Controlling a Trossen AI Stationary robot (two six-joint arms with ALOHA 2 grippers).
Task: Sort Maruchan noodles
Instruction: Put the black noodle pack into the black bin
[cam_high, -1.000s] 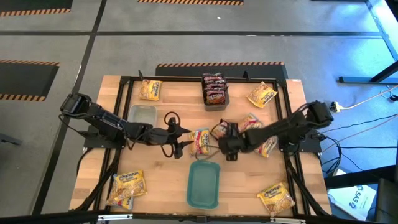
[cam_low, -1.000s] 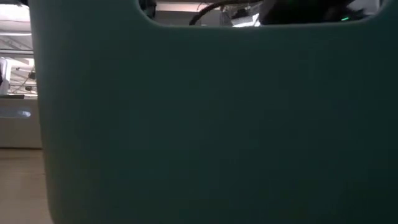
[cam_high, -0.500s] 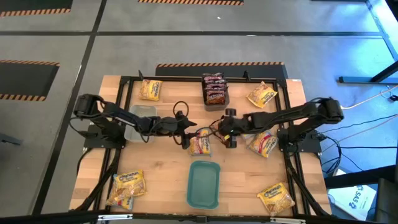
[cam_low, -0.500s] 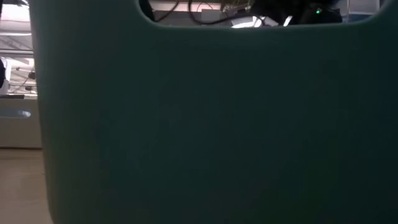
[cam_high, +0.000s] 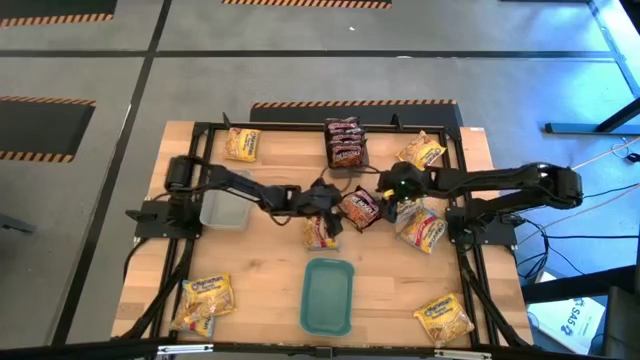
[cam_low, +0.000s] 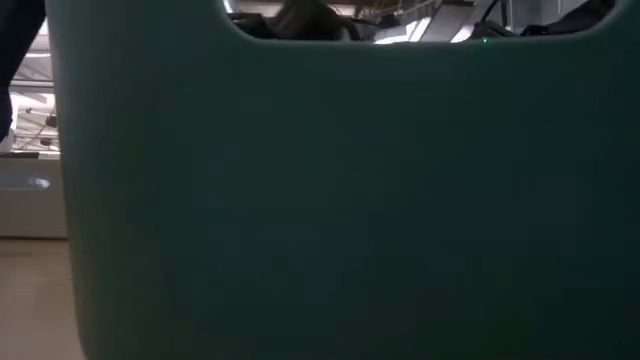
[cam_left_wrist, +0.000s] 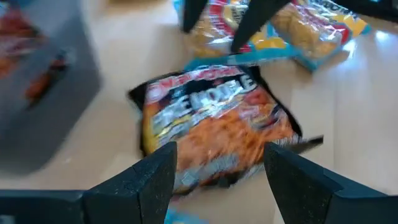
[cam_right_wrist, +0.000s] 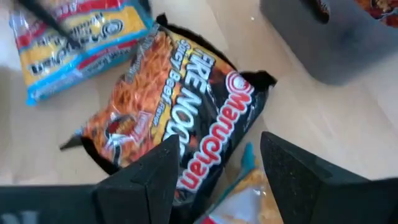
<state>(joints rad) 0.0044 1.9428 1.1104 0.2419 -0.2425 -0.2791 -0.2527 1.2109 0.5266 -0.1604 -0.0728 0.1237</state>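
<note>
A dark Maruchan noodle packet (cam_high: 360, 208) lies flat at the table's middle, between my two grippers. My left gripper (cam_high: 330, 203) comes from the left and stands open, its fingers on either side of the packet's near edge (cam_left_wrist: 211, 168). My right gripper (cam_high: 385, 200) comes from the right, open, with the same packet (cam_right_wrist: 180, 130) just ahead of its fingers. A yellow packet (cam_high: 320, 232) lies below the left gripper. More dark packets fill a grey tub (cam_high: 347, 150) at the far middle.
Yellow packets lie at the far left (cam_high: 242, 144), far right (cam_high: 421, 152), right of centre (cam_high: 420, 228), near left (cam_high: 205, 300) and near right (cam_high: 443, 317). A clear tub (cam_high: 225, 198) stands left. The teal tray (cam_high: 328, 295) sits near the front; its wall (cam_low: 320, 200) blocks the low view.
My left gripper has reached toward the table's right, past the yellow packet, up to the dark packet. My right gripper has drawn back toward the right and far edge and rolled. Both packets have stayed where they lay.
</note>
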